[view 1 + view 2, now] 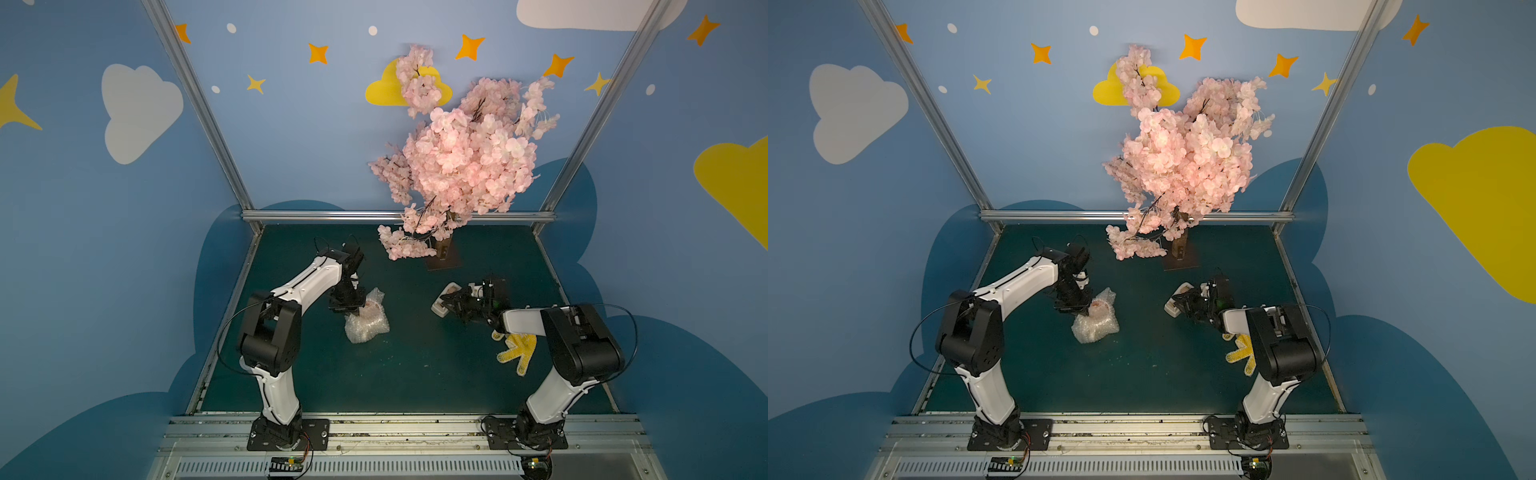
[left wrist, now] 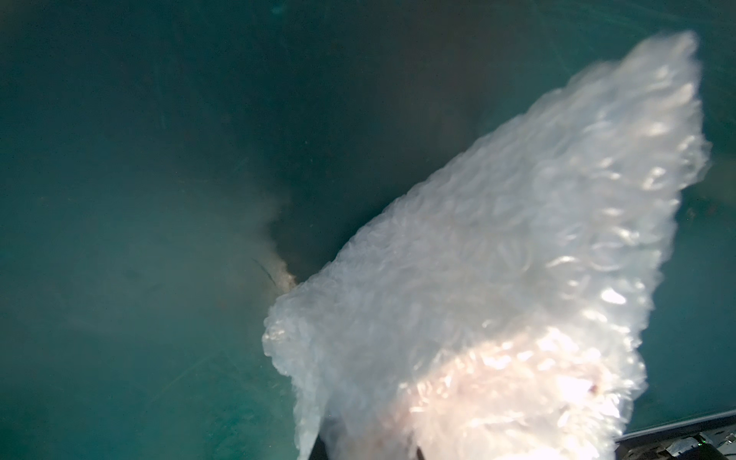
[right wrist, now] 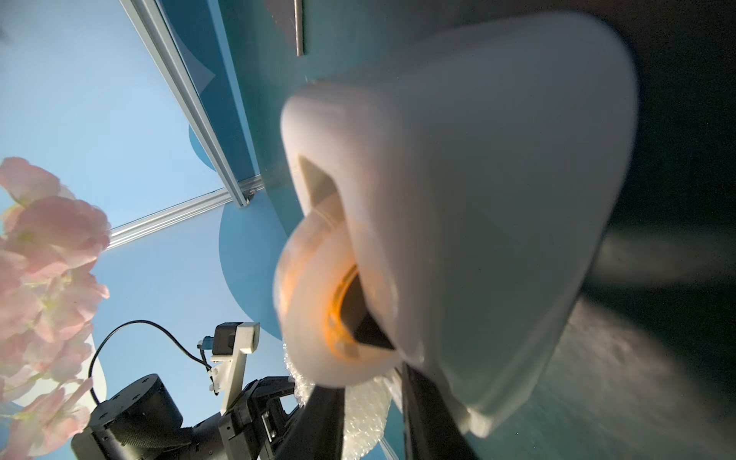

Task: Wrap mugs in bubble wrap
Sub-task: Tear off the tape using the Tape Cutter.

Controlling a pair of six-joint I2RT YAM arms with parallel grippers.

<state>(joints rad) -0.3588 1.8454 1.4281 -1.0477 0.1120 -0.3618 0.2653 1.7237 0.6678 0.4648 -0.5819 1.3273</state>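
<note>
Green table (image 1: 415,374) bears bubble wrap (image 1: 368,324), glove (image 1: 519,351), tree base (image 1: 444,262), perhaps tape dispenser (image 1: 441,300).

The left gripper (image 1: 353,311) points down, clamped on bubble wrap (image 1: 368,326); right gripper (image 1: 448,303), extended low and level, clasps tape dispenser (image 1: 438,308).

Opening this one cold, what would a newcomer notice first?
The pink blossom tree at the back of the table dominates both top views. In front, the left gripper pinches a crumpled bubble wrap bundle, while the right gripper grips a cream tape dispenser, a yellow glove lying under its arm.
</note>
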